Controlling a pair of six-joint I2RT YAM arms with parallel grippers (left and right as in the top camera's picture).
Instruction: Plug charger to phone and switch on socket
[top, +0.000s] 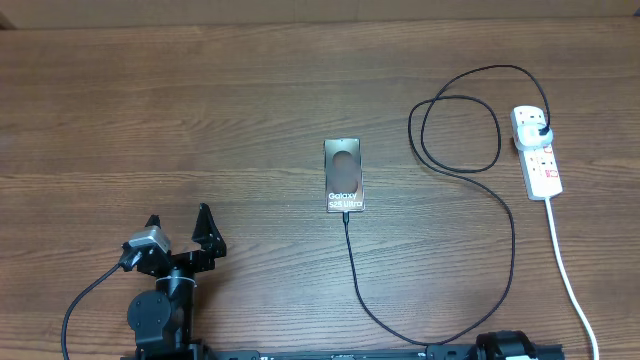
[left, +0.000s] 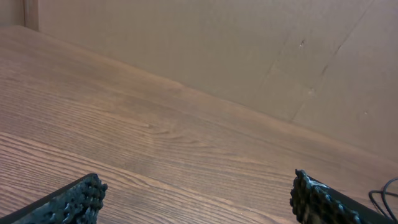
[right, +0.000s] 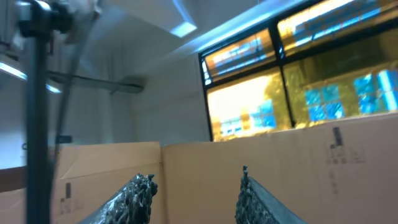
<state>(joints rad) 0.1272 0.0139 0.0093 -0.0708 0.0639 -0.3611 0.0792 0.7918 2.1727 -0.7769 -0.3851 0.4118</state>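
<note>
Two links look made: charger (top: 351, 255) tip at phone (top: 344, 175), bench (top: 200, 120) centre; plug (top: 541, 130) in socket (top: 541, 160) (on or off unreadable). Left gripper (top: 178, 216) wide open, right gripper (right: 194, 186) part-open, both empty.

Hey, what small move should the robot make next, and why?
Probably swing the right gripper down toward the power strip to switch it on. The charger cable already seems to meet the phone at its lower edge, its plug sits in the strip, and that gripper is empty, aimed upward.

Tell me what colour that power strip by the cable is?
The socket is white with small red marks, best seen in the overhead view.
</note>
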